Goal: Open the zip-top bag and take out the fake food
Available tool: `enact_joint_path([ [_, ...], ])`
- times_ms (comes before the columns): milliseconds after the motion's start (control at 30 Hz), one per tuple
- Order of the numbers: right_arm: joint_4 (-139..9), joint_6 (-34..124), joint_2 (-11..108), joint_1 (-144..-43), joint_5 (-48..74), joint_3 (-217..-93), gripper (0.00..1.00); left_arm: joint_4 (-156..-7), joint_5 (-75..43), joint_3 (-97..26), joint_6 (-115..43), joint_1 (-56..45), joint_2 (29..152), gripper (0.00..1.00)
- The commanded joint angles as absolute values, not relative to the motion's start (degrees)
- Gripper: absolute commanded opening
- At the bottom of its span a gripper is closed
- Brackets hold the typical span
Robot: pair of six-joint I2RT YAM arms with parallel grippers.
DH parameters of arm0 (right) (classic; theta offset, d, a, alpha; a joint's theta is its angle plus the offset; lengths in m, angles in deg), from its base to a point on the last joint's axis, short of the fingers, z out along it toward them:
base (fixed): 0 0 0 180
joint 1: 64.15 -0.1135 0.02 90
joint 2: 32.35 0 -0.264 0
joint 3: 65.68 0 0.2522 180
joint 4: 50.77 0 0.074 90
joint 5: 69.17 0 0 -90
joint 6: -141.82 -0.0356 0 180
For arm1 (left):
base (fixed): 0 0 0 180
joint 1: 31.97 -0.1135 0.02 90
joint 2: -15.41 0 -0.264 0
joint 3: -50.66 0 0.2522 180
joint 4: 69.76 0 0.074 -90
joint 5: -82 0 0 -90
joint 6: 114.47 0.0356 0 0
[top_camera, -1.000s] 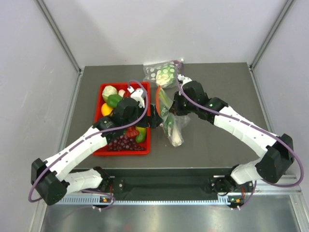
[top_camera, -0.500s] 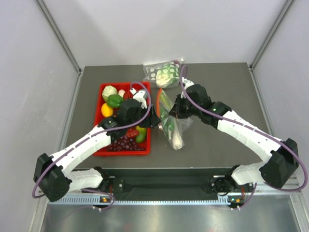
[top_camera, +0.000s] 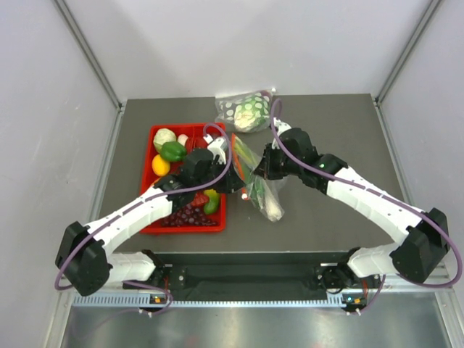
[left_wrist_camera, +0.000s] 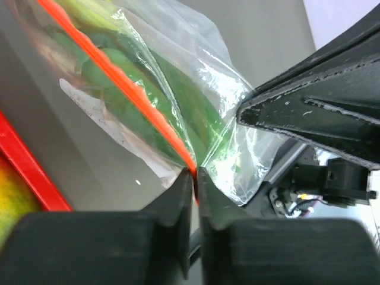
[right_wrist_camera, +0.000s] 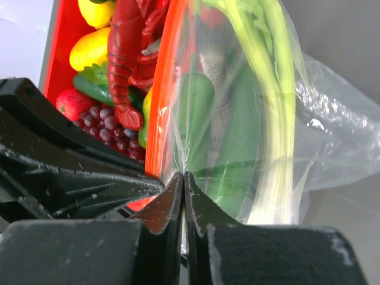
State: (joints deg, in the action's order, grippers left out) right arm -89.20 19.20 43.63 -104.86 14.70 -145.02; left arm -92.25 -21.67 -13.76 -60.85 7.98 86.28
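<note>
The zip-top bag (top_camera: 265, 194) is held up between both grippers just right of the red tray. My left gripper (left_wrist_camera: 195, 173) is shut on its orange-red zip strip (left_wrist_camera: 124, 89). From the top, that gripper (top_camera: 237, 182) comes in from the tray side. My right gripper (right_wrist_camera: 184, 176) is shut on the clear wall of the bag (right_wrist_camera: 332, 136) right beside the strip; from above it (top_camera: 260, 172) stands opposite the left one. The fake food lies inside: a pale celery-like stalk (right_wrist_camera: 270, 89), a grey fish (right_wrist_camera: 215, 71) and a slim green piece (right_wrist_camera: 195, 110).
The red tray (top_camera: 151, 174) left of the bag holds a red lobster (right_wrist_camera: 126, 53), purple grapes (top_camera: 190, 214), a green pepper (top_camera: 172, 151) and other toys. A clear dotted bag with a pale round head (top_camera: 246, 110) lies at the table's far edge.
My left gripper has gone from open to shut on the zip strip. The bag has shifted a little toward the near right and its strip now slants between the grippers.
</note>
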Motion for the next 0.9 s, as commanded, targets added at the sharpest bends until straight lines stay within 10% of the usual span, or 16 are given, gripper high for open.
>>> enact_joint_path([
  [0, -85.01, 18.95, 40.33, -104.41, 14.67, -145.36, 0.01, -88.52, -24.87, -13.99, -60.69, 7.23, 85.99, 0.06],
  [133, -89.39, 20.44, 39.19, -104.32, 18.44, -145.97, 0.09, -91.25, -25.14, -15.74, -59.63, 5.30, 84.23, 0.00],
  [333, -96.34, 25.18, 36.82, -104.41, 26.08, -150.19, 0.62, -92.48, -29.53, -20.84, -67.24, 1.17, 83.70, 0.00],
  [867, -85.81, 37.58, 32.95, -125.04, 43.76, -149.76, 0.64, -95.39, -29.36, -29.81, -88.89, 0.29, 91.09, 0.00],
])
